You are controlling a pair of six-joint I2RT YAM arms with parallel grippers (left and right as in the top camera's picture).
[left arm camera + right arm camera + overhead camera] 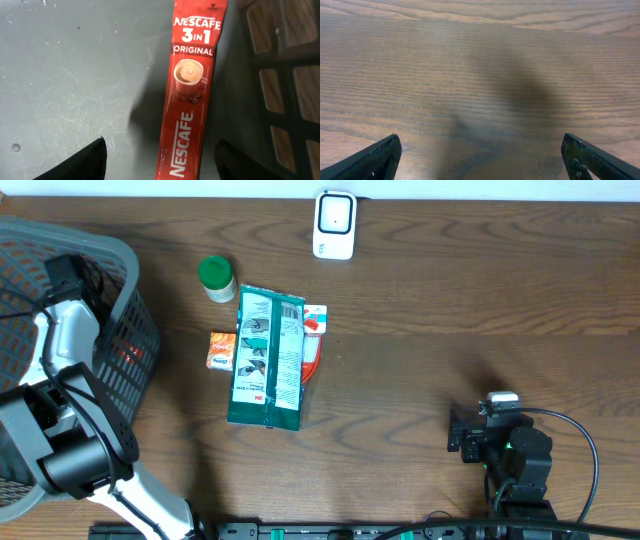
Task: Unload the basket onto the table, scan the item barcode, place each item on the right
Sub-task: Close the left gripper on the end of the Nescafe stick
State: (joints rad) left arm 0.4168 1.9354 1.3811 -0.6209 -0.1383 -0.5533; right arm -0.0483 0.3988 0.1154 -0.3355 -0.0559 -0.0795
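Left gripper point(160, 150) hangs inside the basket point(120, 270) with its jaws apart, one dark fingertip on either side of the lower end of the Nescafe sachet point(192, 75), gripping nothing yet. That red stick lies flat on the grey basket floor, printed face up, close beside the lattice wall on its right. The right gripper point(480, 155) hovers over bare table point(480, 60) with its jaws spread wide and empty, well apart from everything else. Several things could go wrong from here. A flat, thin stick gives the fingers little edge to catch, so they may close over the top and slide off, or scrape the floor. The finger nearer the wall has little room and could snag in the lattice. Held by one end only, the sachet would likely droop or twist on the lift. No barcode shows on this face, so it probably sits underneath, and the stick may reach the white scanner point(334, 225) at the far edge of the table with the wrong side presented.
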